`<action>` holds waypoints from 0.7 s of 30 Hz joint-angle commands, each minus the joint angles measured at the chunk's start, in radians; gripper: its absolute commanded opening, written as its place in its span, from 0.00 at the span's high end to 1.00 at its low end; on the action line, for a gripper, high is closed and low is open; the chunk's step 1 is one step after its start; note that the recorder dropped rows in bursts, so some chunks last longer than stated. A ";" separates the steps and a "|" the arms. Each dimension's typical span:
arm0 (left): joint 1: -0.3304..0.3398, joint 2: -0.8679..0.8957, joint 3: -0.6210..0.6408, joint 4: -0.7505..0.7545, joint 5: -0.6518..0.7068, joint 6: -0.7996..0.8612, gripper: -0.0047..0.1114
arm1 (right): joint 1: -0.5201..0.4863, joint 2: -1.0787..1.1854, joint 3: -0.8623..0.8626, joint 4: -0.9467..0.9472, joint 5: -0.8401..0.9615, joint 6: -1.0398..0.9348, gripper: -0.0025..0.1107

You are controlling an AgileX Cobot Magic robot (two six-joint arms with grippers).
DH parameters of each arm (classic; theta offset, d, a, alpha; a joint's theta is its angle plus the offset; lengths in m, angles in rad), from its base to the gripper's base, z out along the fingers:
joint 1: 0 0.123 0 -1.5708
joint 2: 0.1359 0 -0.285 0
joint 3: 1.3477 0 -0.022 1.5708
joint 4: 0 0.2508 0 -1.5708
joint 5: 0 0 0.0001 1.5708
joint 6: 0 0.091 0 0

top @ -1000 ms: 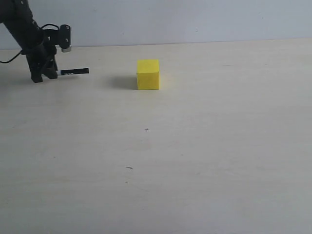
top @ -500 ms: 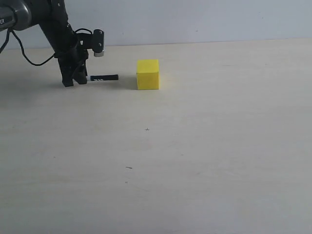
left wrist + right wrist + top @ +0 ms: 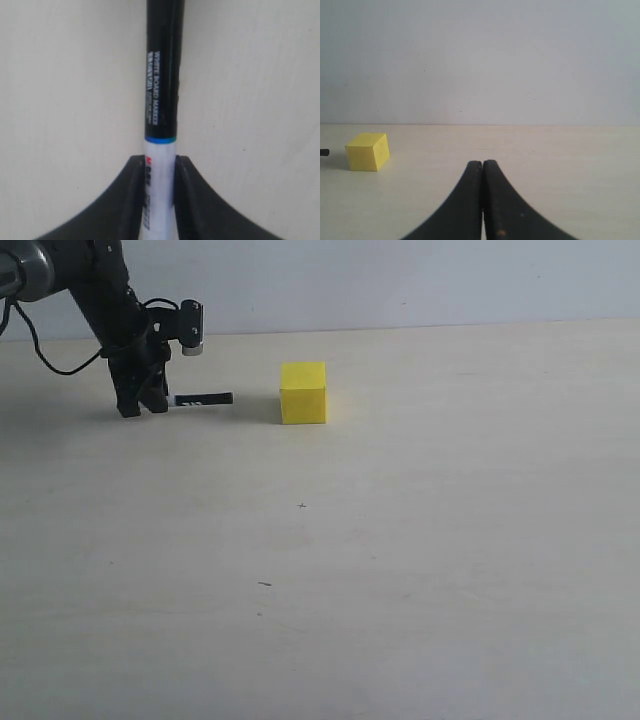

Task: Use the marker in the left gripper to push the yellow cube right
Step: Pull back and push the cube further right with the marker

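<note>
The yellow cube (image 3: 303, 392) rests on the pale table at the back, left of centre; it also shows in the right wrist view as a yellow cube (image 3: 368, 151). My left gripper (image 3: 142, 400) stands low at the far left, shut on the marker (image 3: 203, 400), which lies level and points right toward the cube, a clear gap short of it. Up close, the marker (image 3: 161, 100) has its white barrel pinched between the black fingers (image 3: 131, 200) and its black printed part sticking out. My right gripper (image 3: 482, 165) is shut and holds nothing.
The pale wooden table (image 3: 400, 570) stretches wide in front of and to the right of the cube. A light wall (image 3: 400, 280) rises along the table's back edge. Black cables (image 3: 60, 365) hang off the left arm.
The left arm swept right with the marker toward the cube, then eased back slightly to the left. The cube has not moved.
</note>
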 commanded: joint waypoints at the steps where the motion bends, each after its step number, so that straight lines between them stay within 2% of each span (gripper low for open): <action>1: 0.002 -0.002 -0.004 -0.006 0.008 -0.001 0.96 | 0.001 -0.007 0.004 -0.003 -0.005 -0.001 0.98; 14: 0.002 -0.002 -0.004 -0.008 -0.007 -0.001 0.96 | 0.001 -0.007 0.004 -0.003 -0.005 -0.001 0.98; 21: -0.031 -0.002 -0.004 -0.020 -0.019 -0.005 0.96 | 0.001 -0.007 0.004 -0.003 -0.005 -0.001 0.98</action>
